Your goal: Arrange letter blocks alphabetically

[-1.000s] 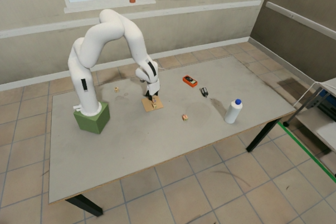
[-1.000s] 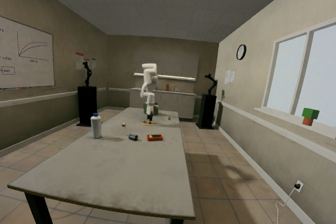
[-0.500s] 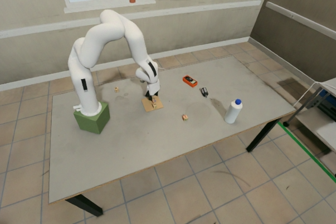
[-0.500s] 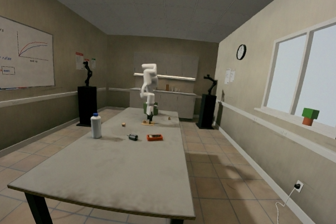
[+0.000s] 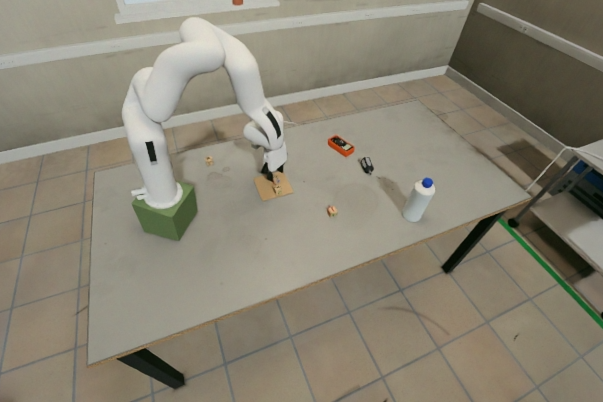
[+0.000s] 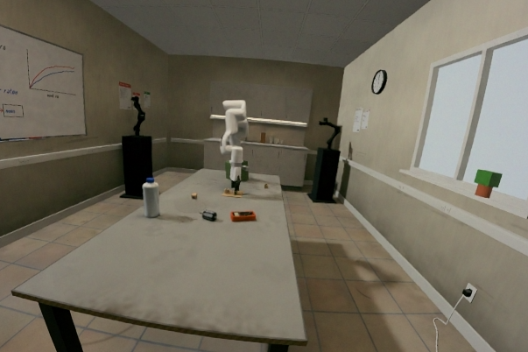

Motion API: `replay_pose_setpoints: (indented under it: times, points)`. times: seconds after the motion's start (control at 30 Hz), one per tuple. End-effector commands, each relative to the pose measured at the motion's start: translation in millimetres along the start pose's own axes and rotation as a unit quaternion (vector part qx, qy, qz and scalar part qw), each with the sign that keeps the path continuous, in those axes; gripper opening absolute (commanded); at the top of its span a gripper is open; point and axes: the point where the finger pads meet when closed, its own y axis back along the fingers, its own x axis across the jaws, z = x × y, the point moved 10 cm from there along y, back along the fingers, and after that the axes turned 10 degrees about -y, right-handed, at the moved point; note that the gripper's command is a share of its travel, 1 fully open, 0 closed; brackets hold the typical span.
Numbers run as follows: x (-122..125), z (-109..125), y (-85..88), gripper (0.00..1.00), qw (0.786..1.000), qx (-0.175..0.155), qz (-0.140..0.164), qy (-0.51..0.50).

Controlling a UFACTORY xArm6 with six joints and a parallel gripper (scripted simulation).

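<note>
A tan mat (image 5: 271,187) lies on the table in front of the arm. Two small wooden blocks are on it: one near the front edge (image 5: 278,189), and one just behind it (image 5: 276,178). My gripper (image 5: 271,176) points straight down over the rear block with its fingers open on either side of it; the letters are too small to read. A third block (image 5: 209,160) lies off the mat near the base, and a fourth block (image 5: 332,210) lies off the mat toward the bottle. The exterior view shows the gripper (image 6: 235,189) low over the mat (image 6: 232,194).
An orange device (image 5: 341,145) and a small black object (image 5: 366,165) lie beyond the mat. A white bottle with a blue cap (image 5: 418,200) stands near the table's right front edge. The arm's green base (image 5: 166,212) is at the left.
</note>
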Motion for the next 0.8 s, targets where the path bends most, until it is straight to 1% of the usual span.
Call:
replay_pose_setpoints:
  times: [0.0,0.5,0.77]
  points:
    - [1,0,-4.0,0.69,1.0,0.0,0.002,0.0]
    - [1,0,-29.1,0.69,1.0,0.0,0.002,0.0]
    - [1,0,-33.1,0.69,1.0,0.0,0.002,0.0]
